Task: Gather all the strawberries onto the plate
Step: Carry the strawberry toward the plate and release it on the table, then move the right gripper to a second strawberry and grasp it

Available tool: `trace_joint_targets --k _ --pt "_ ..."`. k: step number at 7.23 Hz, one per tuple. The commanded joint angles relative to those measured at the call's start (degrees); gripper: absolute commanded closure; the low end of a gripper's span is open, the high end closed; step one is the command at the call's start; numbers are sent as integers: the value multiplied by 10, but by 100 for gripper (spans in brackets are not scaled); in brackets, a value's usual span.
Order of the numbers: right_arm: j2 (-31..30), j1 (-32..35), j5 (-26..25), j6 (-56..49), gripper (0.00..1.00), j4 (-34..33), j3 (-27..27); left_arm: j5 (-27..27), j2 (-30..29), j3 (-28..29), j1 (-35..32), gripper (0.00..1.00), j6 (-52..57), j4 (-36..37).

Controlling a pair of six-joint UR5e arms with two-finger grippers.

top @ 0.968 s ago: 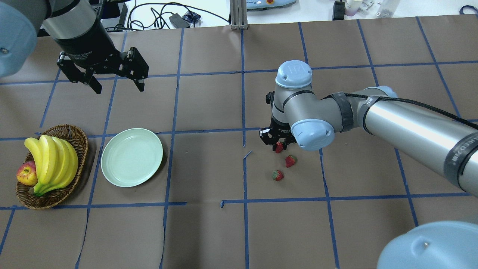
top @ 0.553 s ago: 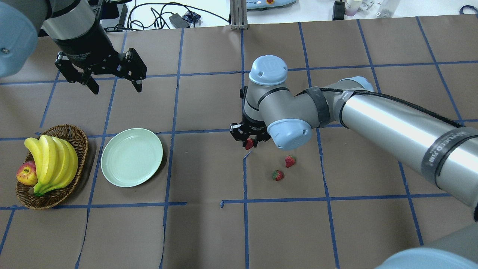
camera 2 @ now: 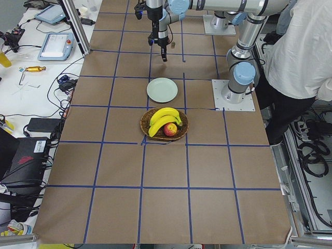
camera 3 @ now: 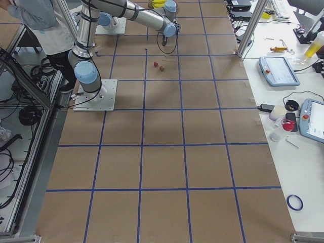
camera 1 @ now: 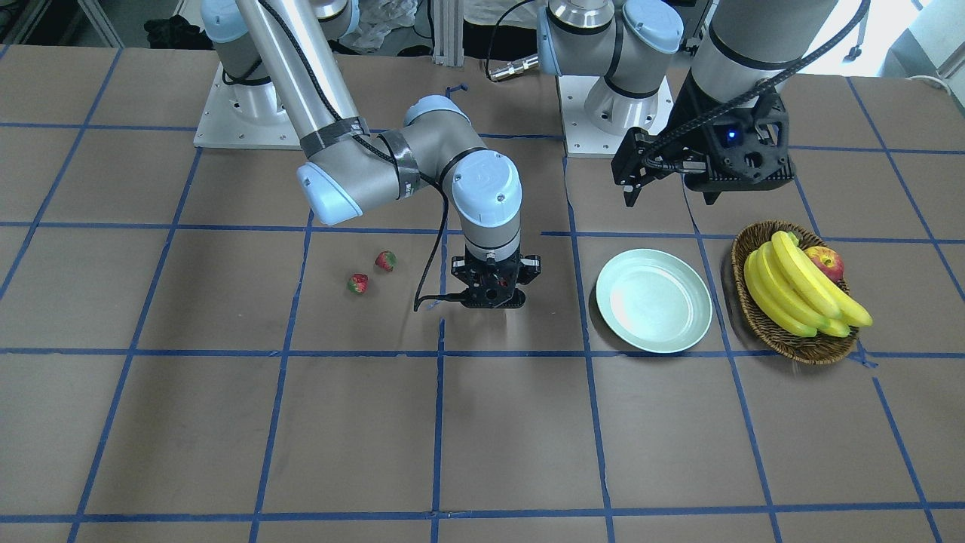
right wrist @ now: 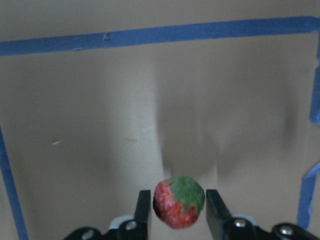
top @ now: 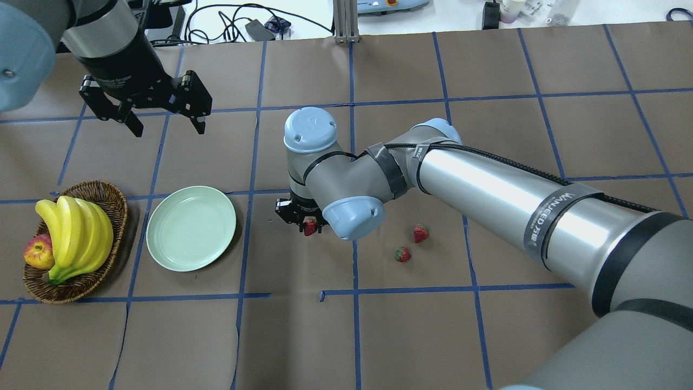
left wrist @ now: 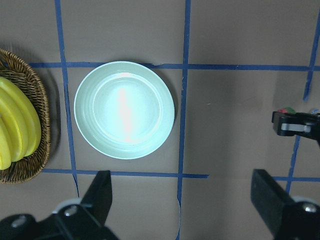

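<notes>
My right gripper [top: 309, 227] is shut on a small red strawberry [right wrist: 178, 202] with a green top and holds it above the table, right of the plate. The strawberry also shows in the overhead view [top: 309, 227]. Two more strawberries [top: 420, 233] [top: 402, 254] lie on the brown paper further right; in the front view they sit side by side [camera 1: 385, 261] [camera 1: 357, 283]. The pale mint plate [top: 191, 227] is bare, also in the left wrist view [left wrist: 124, 109]. My left gripper [top: 165, 120] hangs open and empty above the table behind the plate.
A brown wicker basket [top: 111, 198] with bananas [top: 76, 233] and an apple [top: 38, 252] stands just left of the plate. Blue tape lines cross the brown paper. Cables and devices lie beyond the table's far edge [top: 243, 24].
My right arm has carried the strawberry leftward, from beside the two lying strawberries across the tape line toward the plate. The left gripper has stayed in place.
</notes>
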Motion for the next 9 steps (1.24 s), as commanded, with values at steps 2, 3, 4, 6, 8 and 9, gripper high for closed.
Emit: trace_joint_targets --k 2,3,4,6,8,9 --pt "-53 -15 -75 -47 0 8 37 0 3 1 1 0 0 0" --pt "-72 -55 -89 -54 0 20 79 0 3 0 0 0 0 0" --pt "-115 -97 -91 -110 0 20 131 0 3 0 0 0 0 0" --pt "-130 -116 -91 -122 0 -7 206 0 3 -1 0 0 0 0" --pt "-127 -116 -88 -120 16 -11 219 0 4 0 0 0 0 0" --pt "-126 -116 -84 -122 32 -21 220 0 4 0 0 0 0 0"
